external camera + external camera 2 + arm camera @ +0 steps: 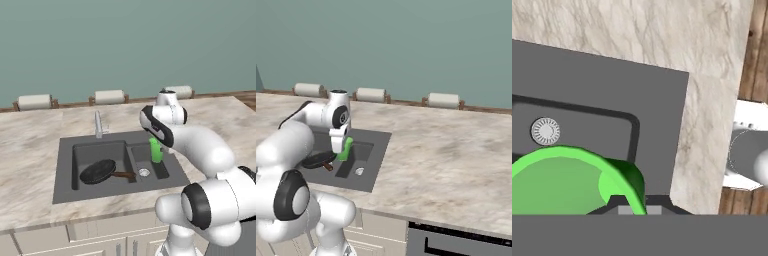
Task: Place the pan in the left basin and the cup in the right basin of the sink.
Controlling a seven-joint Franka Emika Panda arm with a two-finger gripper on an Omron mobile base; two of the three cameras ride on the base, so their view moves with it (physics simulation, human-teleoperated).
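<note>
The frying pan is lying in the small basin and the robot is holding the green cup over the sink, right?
Not quite. The pan lies in the big, wide basin, not the small one; the left base view shows it. The rest is right: the gripper holds the green cup over the sink.

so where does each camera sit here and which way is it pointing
Left base view: behind the arm on its left, looking forward and down at the dark grey double-basin sink; the white arm rises at lower right; the round black frying pan lies in the wider left basin.
Right base view: behind on the right, facing the same sink; the arm rises at lower left.
Hand view: on the hand, looking down along the gripper into the narrower right basin.
Shared: all three show the small bright green tumbler, gripped.
</note>
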